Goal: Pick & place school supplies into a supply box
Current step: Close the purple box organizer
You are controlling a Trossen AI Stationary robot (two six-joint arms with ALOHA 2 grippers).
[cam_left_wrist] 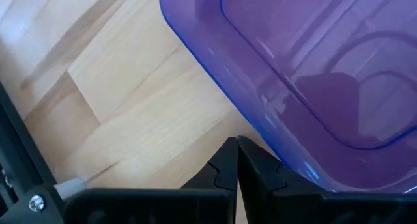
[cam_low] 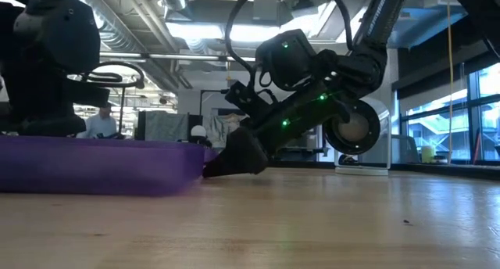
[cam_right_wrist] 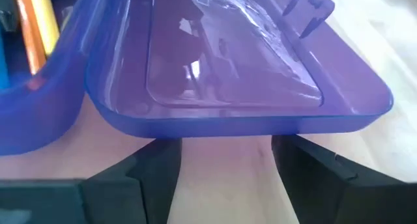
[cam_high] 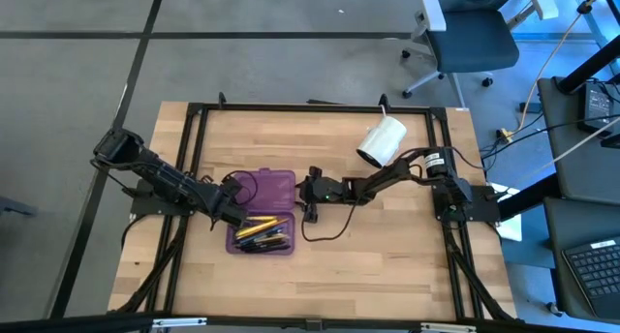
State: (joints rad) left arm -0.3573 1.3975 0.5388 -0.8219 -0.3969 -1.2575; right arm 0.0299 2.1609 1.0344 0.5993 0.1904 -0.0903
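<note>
Two views differ: right pincer [cam_right_wrist: 225, 162] apart at supply box [cam_right_wrist: 234, 68], left pincer [cam_left_wrist: 236, 160] together.

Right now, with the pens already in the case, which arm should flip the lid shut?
Probably the right. Its gripper is open with the fingers at the lid's side edge, while the left gripper is shut beside the supply box.

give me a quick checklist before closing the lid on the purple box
1. Supplies in the supply box: ok.
2. Lid lying open flat: ok.
3. Right gripper open at the lid's edge: ok.
4. Left gripper shut beside the box's corner: ok.
5. Anything sticking above the box rim: cannot tell.
6. White roll apart from the box: ok.
</note>
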